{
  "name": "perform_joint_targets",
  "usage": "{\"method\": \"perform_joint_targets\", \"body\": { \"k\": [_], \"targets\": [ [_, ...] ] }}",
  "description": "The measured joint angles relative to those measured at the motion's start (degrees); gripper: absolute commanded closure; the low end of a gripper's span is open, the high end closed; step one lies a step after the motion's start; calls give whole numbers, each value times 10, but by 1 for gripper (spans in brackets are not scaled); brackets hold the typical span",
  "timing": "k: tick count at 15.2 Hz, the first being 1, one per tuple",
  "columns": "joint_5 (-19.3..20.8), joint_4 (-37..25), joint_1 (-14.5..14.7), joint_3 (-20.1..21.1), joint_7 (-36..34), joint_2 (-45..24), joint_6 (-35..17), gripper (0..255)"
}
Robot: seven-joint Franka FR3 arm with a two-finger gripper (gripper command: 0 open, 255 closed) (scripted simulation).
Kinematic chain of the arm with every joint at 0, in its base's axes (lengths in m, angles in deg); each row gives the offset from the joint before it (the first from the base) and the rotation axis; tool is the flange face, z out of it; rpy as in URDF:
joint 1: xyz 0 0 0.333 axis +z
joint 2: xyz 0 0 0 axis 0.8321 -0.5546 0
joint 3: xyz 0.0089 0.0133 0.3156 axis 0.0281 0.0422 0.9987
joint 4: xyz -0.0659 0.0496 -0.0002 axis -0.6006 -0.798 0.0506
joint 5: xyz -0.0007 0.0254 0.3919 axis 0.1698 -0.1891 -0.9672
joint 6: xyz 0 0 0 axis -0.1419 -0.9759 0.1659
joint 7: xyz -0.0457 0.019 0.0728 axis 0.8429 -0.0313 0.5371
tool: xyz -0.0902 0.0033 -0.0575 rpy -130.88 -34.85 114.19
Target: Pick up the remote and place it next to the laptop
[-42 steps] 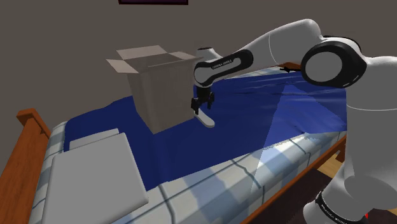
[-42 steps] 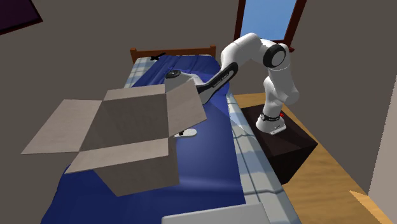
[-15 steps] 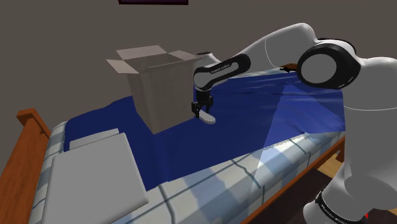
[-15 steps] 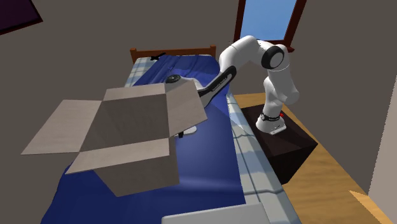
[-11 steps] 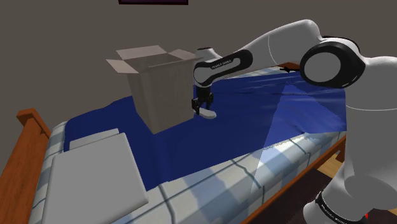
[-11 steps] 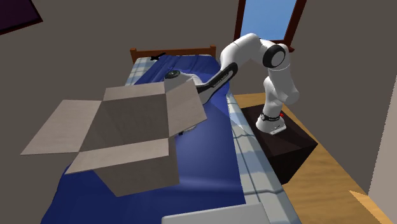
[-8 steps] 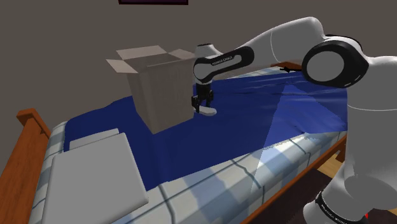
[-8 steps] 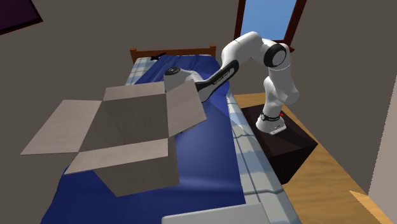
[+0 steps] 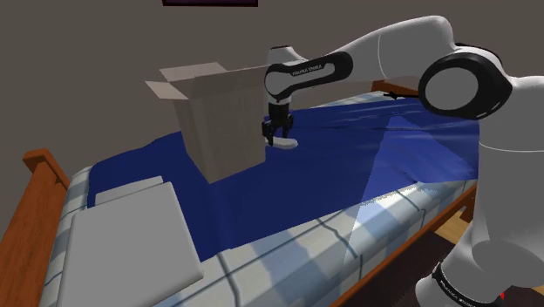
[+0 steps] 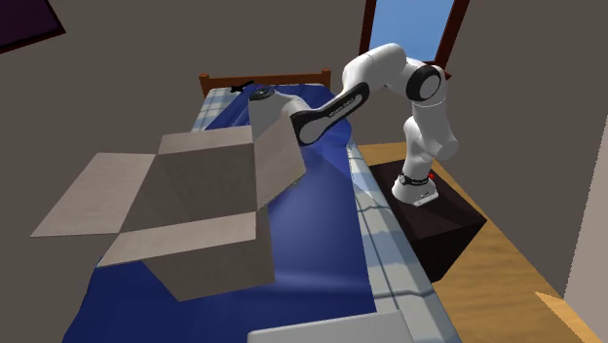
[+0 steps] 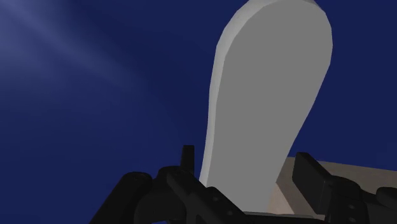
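Note:
A pale grey, rounded remote (image 11: 267, 95) is clasped between my black fingers (image 11: 312, 173) in the wrist view and sticks out beyond them over the blue blanket. From the shoulder view my gripper (image 9: 277, 136) hangs shut on the remote (image 9: 285, 143) just above the blanket, close beside the open cardboard box (image 9: 218, 122). A flat pale grey slab (image 9: 126, 249), likely the laptop, lies at the bed's near left end, far from the gripper. In the second exterior view the box's flap (image 10: 278, 161) hides my hand.
The bed has a blue blanket (image 9: 366, 148), a checked sheet (image 9: 349, 235) along its near side and a wooden frame (image 9: 44, 170). A smaller grey slab (image 9: 129, 190) lies beside the larger one. My stand (image 10: 434, 219) sits on the wooden floor by the bed.
The gripper has risen with the remote, lifting it off the blanket, and shifted slightly toward the box's upper corner. The arm's forearm now sits higher.

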Motion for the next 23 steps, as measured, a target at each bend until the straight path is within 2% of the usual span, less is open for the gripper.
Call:
{"method": "perform_joint_targets", "body": {
  "k": [2, 11, 23],
  "targets": [
    [0, 3, 3, 2, -5, 9, 6, 255],
    [1, 133, 60, 35, -97, 99, -34, 255],
    [0, 213, 142, 97, -241, 160, -55, 255]
  ]
}}
